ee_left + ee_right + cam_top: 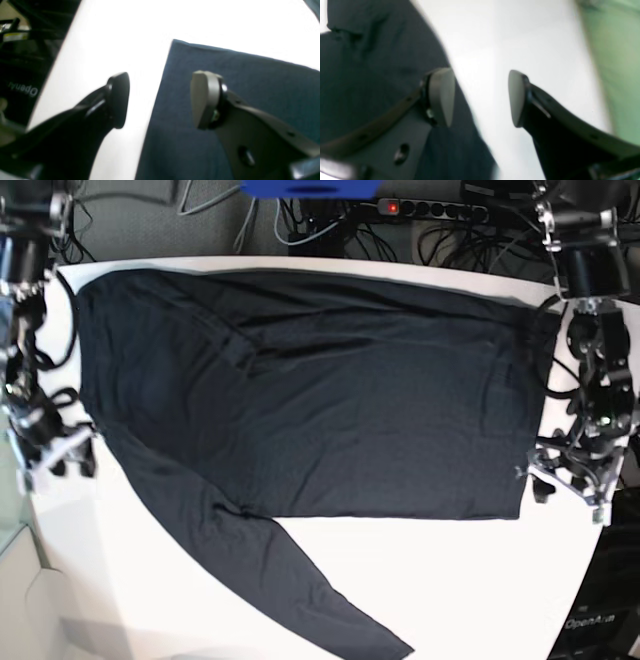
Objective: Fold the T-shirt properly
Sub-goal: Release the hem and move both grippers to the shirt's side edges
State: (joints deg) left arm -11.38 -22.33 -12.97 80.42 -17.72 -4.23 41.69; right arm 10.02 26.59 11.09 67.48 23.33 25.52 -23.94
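A white table (470, 580) fills the base view, with cables and a power strip (430, 208) behind it. At that view's left edge, the right gripper (60, 455) hovers with its jaws apart and empty, just beside the shirt's shoulder edge. The T-shirt (330, 420) lies spread flat across the table, one long sleeve trailing toward the near edge. At the right, the left gripper (572, 480) hangs open beside the hem corner, holding nothing. The thin fabric looks light and limp, likely to sag and crease, so pinching the edges or corners seems best.
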